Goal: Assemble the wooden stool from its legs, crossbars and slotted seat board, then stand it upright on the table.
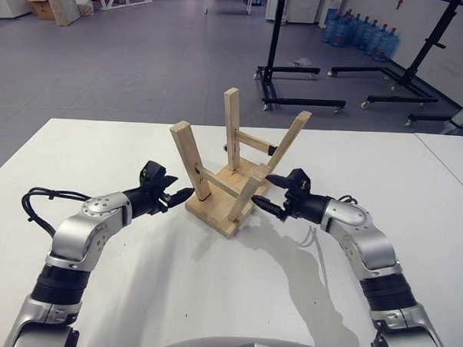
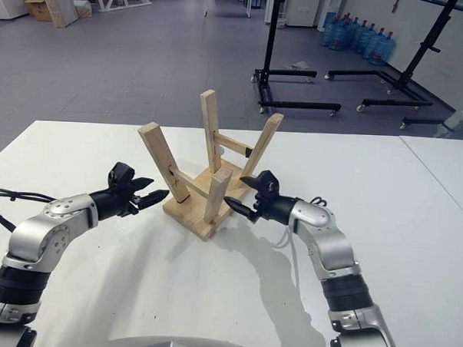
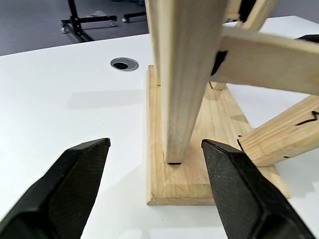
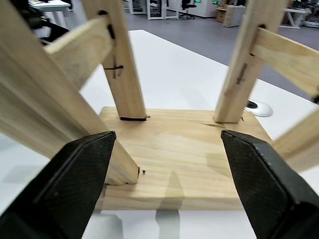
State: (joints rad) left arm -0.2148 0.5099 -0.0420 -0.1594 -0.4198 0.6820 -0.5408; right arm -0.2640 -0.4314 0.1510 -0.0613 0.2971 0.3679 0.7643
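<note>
The wooden stool (image 1: 233, 167) lies upside down on the white table (image 1: 102, 152), its seat board (image 1: 218, 211) flat on the surface and its legs slanting upward, joined by crossbars (image 1: 255, 143). My left gripper (image 1: 178, 194) is open just off the board's left end; in the left wrist view its fingers (image 3: 75, 189) flank the nearest leg (image 3: 182, 74) without touching it. My right gripper (image 1: 263, 191) is open at the board's right side, close to a front leg. In the right wrist view the right gripper (image 4: 168, 134) spans the seat board (image 4: 184, 149), nothing clamped.
A round cable hole (image 3: 124, 63) sits in the table beyond the stool. Black wheeled stands (image 1: 297, 76) and blue water bottles (image 1: 360, 33) are on the floor behind the table. A second table edge (image 1: 451, 156) lies at the right. A black cable (image 1: 42, 200) loops by my left arm.
</note>
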